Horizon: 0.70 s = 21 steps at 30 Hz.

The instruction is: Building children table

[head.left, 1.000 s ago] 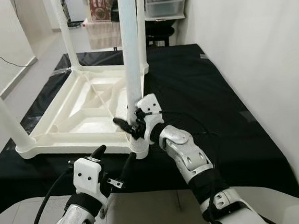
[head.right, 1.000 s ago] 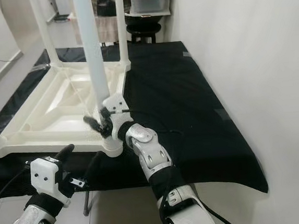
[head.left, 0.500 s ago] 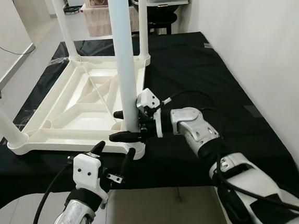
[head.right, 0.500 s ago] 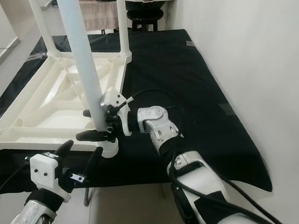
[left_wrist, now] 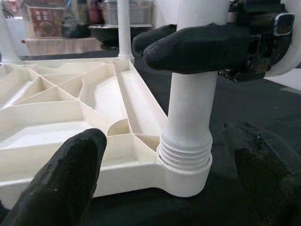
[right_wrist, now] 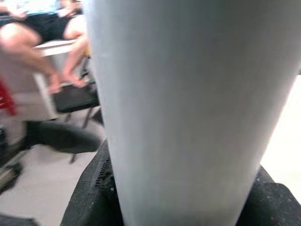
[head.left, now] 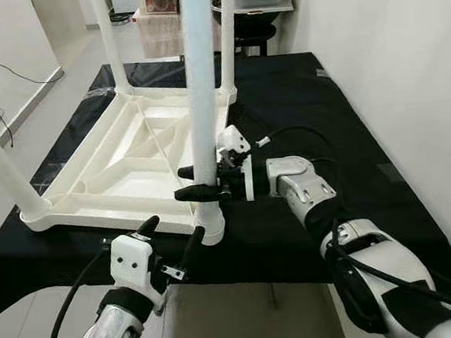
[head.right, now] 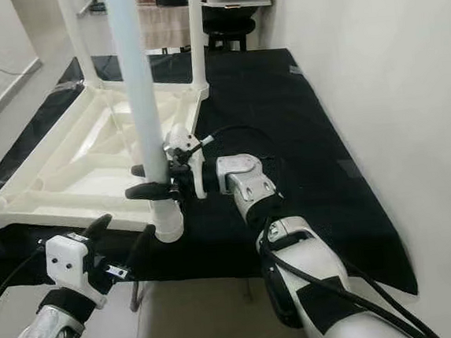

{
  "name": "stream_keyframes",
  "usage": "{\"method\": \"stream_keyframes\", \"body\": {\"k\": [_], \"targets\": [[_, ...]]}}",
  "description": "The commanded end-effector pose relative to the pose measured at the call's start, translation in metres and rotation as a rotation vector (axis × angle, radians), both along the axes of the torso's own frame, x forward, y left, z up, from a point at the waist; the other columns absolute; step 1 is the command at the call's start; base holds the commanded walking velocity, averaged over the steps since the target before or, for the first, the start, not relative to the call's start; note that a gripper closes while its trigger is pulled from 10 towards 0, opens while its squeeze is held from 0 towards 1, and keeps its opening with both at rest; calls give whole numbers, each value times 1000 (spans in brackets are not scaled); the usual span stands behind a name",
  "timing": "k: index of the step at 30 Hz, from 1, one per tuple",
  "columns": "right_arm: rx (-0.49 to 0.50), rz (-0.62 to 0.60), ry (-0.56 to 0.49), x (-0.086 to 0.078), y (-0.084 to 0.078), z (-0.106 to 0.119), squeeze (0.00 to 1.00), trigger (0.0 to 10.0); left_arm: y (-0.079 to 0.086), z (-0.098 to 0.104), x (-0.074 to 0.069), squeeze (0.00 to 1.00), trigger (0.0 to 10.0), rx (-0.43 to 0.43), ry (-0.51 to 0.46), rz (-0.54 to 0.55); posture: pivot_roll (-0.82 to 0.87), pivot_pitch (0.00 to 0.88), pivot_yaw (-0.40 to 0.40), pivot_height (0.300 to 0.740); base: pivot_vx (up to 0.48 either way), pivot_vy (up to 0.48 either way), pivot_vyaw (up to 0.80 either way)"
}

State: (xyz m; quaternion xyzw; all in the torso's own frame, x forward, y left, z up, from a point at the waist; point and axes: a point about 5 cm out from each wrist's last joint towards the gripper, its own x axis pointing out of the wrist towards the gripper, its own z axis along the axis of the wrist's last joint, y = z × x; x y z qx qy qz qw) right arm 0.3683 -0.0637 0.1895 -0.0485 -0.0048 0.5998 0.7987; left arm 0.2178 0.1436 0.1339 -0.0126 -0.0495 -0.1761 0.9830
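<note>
Your right hand (head.left: 199,181) is clamped around the near table leg (head.left: 202,100) low on its shaft, one black finger on each side, just above the corner socket (left_wrist: 184,165) of the upturned tabletop (head.left: 130,165). In the left wrist view the leg's threads are partly exposed above that socket, so it looks like it is not yet fully screwed home. Keep the leg upright over the socket as you turn it; a tilt would likely bind the threads. Regrip close to the socket instead of sliding up the shaft, and judge the seat by whether the threaded rings vanish.

Your left hand (head.left: 170,235) hovers with fingers spread and empty, just in front of the socket and on your side of it. It could brace the tabletop's rim if the part tries to spin.

The tabletop lies underside up on a black cloth (head.left: 316,121). Beyond the socket, other legs (head.left: 226,34) already stand at the far corners. A white wall (head.left: 406,66) runs to the right of the socket, a dark stool (head.left: 247,34) sits past the far corners, and a seated person's legs (right_wrist: 37,37) appear in the right wrist view.
</note>
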Motion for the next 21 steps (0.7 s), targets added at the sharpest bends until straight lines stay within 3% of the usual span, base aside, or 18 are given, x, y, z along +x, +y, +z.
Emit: {"method": "stream_keyframes", "body": {"k": [1,3,4,5,6,8,16,17,18,19,20,21], "targets": [[-47,-128,40,2,-10,-15,0,0,-1,-4,-2,0,10000,2,18,-6,54,58,-62,740,0,0,0],[6,-622,90,3,-6,-37,0,0,0,-3,-2,0,10000,-1,16,-6,39,74,-63,740,0,0,0],[6,-622,90,3,-6,-37,0,0,0,-3,-2,0,10000,-1,16,-6,39,74,-63,740,0,0,0],[16,-705,126,-12,1,-49,0,0,1,-3,-2,0,10000,-2,15,-6,41,76,-61,740,0,0,0],[16,-705,126,-12,1,-49,0,0,1,-3,-2,0,10000,-2,15,-6,41,76,-61,740,0,0,0],[36,-683,122,-30,20,-57,0,0,1,-2,-1,0,10000,3,13,-4,31,62,-43,740,0,0,0],[25,-620,87,-22,30,-50,0,0,0,-3,1,0,10000,-2,13,-14,33,65,-61,740,0,0,0],[6,-634,79,-23,32,-48,0,4157,0,-2,1,0,10000,-1,10,-9,36,63,-62,740,0,0,0],[8,-611,72,-24,35,-44,20,10000,0,-2,2,0,10000,1,7,-2,37,62,-62,740,0,0,0],[7,-603,68,-26,37,-41,20,10000,0,-2,2,0,10000,2,5,4,37,62,-62,740,0,0,0],[32,-558,69,-25,39,-34,1000,10000,0,-2,2,0,10000,3,3,7,41,61,-64,740,0,0,0],[51,-523,71,-25,40,-30,1000,10000,0,-2,3,0,10000,4,3,8,46,61,-66,740,0,0,0]]}}
